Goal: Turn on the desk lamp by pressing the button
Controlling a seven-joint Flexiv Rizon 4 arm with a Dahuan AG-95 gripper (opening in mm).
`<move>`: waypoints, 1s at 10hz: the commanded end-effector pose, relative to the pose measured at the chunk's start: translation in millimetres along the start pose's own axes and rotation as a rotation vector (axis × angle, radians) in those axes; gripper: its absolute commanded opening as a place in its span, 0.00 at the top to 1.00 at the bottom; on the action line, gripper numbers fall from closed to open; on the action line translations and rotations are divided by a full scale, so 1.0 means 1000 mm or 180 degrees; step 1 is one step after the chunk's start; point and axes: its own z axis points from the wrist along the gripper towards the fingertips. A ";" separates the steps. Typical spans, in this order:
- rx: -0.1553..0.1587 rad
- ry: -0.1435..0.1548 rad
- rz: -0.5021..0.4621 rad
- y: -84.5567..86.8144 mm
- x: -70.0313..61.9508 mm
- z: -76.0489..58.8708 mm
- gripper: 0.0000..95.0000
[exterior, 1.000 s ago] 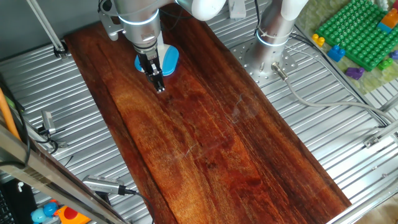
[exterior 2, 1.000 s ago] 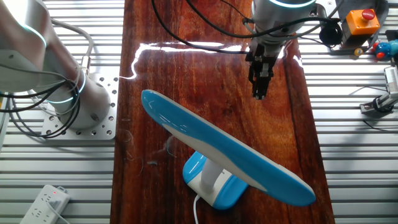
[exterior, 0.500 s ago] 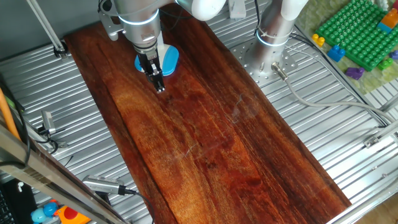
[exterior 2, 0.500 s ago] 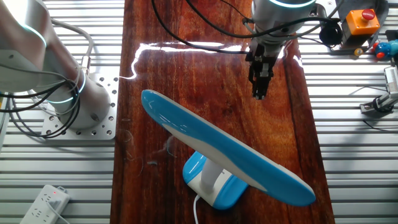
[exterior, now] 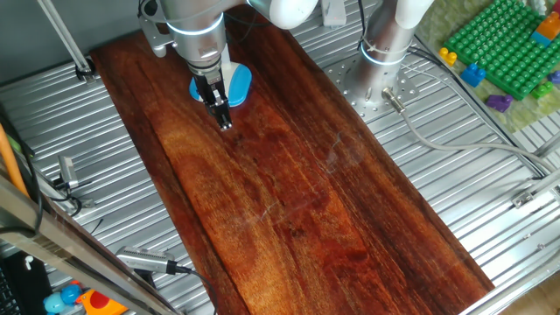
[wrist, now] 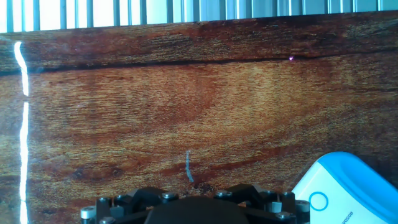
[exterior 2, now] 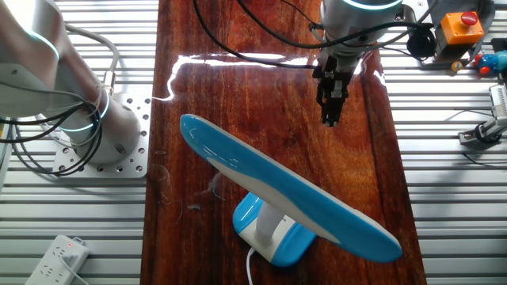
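Jaws' state impossible to tell, gripper [exterior 2: 330, 119] poised over bare wooden surface [exterior 2: 261, 111]. Desk lamp [exterior 2: 287, 194] well apart at one end, button [wrist: 318, 201] visible on its base corner

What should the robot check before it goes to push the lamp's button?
1. Button in sight: ok. The button shows in the hand view, low on the right.
2. End effector lined up over the button: not ok. The end effector hangs over bare wood, off to one side of the desk lamp.
3. Way across to the base: cannot tell. The lamp's long head spans above the base in the other fixed view, and its height against the hand is unclear.
4. Lamp standing upright on the wooden table: ok.
5. Fingertips shut for poking: cannot tell. No view shows the tips clearly.
6. Lamp off now: cannot tell.
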 end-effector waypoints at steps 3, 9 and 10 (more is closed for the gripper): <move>0.0083 -0.0036 -0.0993 0.000 0.000 0.000 0.60; 0.0075 -0.0039 -0.0997 0.000 0.001 0.000 0.60; 0.0074 -0.0039 -0.0998 0.000 0.001 0.000 0.60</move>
